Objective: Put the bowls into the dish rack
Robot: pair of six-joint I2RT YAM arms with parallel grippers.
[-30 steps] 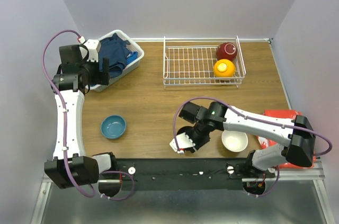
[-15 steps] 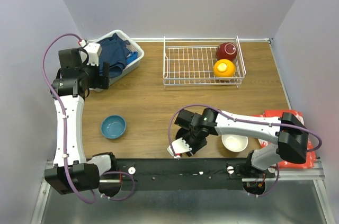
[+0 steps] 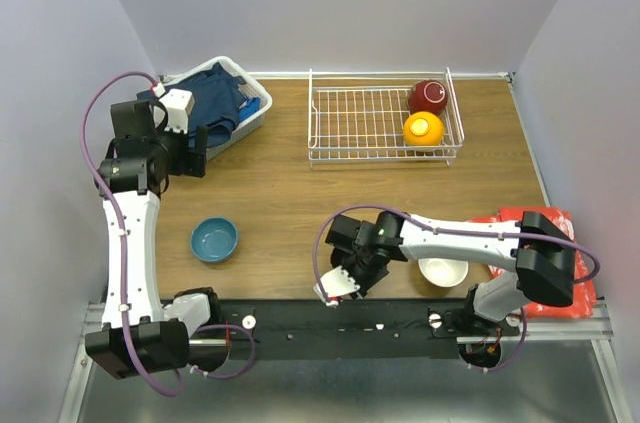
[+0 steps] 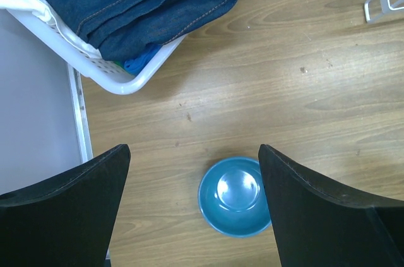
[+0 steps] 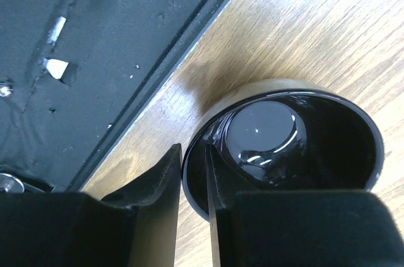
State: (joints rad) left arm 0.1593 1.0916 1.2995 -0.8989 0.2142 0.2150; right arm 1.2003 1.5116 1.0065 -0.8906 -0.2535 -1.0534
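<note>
1. The left arm stands tall at the table's left edge, elbow raised. The left gripper (image 3: 198, 150) hangs high beside the white plastic basket (image 3: 257, 109) of blue cloth (image 3: 215, 98), its jaws spread wide and holding nothing.
2. In the left wrist view, the blue bowl (image 4: 235, 195) sits upright on bare table (image 3: 285, 188) below those jaws. There is free wood on every side of it.
3. The right arm reaches low and leftward along the near edge. The right gripper (image 5: 192, 182) straddles the wall of the black bowl (image 5: 303, 153), one finger inside and one outside. The jaws appear pressed onto the wall, though the close view leaves contact uncertain.
4. That bowl is glossy, upright, and just beside the dark base rail (image 5: 88, 46), so there is little room on that side.
5. A white bowl (image 3: 443, 271) sits upright to its right, near the arm.
6. The dish rack (image 3: 350, 123) stands at the far edge. A maroon bowl (image 3: 428, 96) and an orange bowl (image 3: 423, 129) fill its right end, and its left part is bare wire.
</note>
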